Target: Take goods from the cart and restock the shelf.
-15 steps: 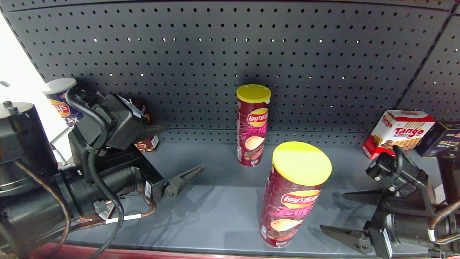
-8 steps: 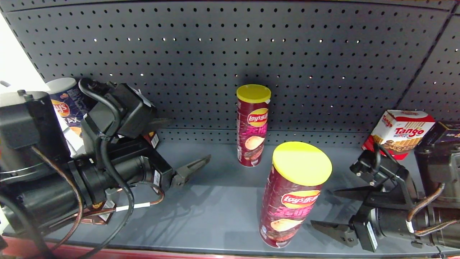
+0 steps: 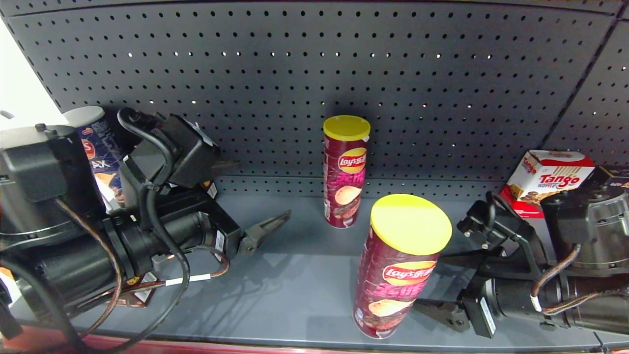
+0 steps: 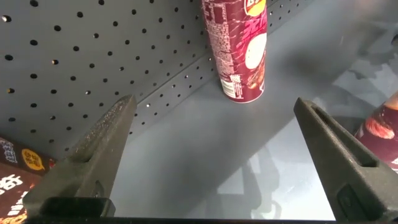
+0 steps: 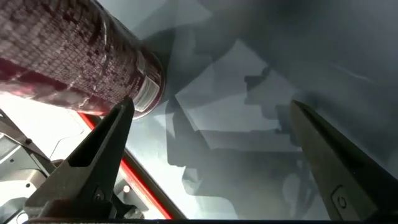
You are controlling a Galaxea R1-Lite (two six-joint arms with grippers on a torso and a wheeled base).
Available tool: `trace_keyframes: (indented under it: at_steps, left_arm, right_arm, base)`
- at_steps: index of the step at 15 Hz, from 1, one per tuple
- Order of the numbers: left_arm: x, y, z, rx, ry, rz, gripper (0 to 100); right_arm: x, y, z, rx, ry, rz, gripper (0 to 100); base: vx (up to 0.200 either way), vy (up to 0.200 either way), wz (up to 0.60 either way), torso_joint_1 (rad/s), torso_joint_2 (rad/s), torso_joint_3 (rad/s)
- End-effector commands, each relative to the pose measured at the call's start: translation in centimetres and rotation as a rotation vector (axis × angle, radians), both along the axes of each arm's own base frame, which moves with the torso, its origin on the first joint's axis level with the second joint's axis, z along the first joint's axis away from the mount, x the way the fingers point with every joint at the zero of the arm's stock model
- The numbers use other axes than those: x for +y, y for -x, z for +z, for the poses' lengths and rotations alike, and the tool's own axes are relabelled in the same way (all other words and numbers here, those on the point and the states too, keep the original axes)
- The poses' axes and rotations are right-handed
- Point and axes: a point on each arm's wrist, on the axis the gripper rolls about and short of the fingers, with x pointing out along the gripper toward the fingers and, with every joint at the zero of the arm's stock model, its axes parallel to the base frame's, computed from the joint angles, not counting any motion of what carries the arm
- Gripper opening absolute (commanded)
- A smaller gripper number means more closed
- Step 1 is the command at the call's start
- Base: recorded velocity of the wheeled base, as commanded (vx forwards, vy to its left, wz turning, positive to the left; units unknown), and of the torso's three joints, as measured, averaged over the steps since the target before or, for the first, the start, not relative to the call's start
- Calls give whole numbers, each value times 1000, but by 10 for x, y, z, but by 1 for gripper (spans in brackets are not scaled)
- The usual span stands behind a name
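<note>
Two maroon chip cans with yellow lids stand upright on the grey shelf. One can is at the back by the pegboard, also in the left wrist view. The other can stands near the front edge. My left gripper is open and empty, left of the back can and apart from it; the left wrist view shows the same open left gripper. My right gripper is open just right of the front can's lower half. In the right wrist view the right gripper is beside this can.
A blue chip can with a grey lid and a brown box sit behind my left arm. A red-and-white wafer box and a dark box stand at the back right. The pegboard wall closes the back; the shelf's red front edge is close.
My right arm has moved left, bringing its open fingers up beside the front can. My left arm has shifted a little right and forward. The cans stay about where they were.
</note>
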Motion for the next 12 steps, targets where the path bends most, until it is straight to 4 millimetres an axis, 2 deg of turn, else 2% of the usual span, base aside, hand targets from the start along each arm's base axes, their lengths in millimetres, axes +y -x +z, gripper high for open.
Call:
trace_keyframes:
  at_steps: [1, 5, 8, 12]
  left_arm:
    - [0, 0, -1, 3, -1, 0, 100]
    - [0, 0, -2, 4, -2, 0, 100]
    - [1, 0, -2, 5, -3, 1, 100]
    - [1, 0, -1, 3, -1, 6, 100]
  right_arm:
    - [5, -1, -2, 7, 5, 15, 100]
    - [7, 2, -2, 6, 5, 31, 100]
    - [0, -3, 0, -3, 5, -16, 100]
    - [3, -6, 2, -6, 2, -10, 100]
  base:
    - [0, 0, 0, 0, 0, 0]
    - [0, 0, 0, 0, 0, 0]
    - [0, 0, 0, 0, 0, 0]
    - [0, 0, 0, 0, 0, 0]
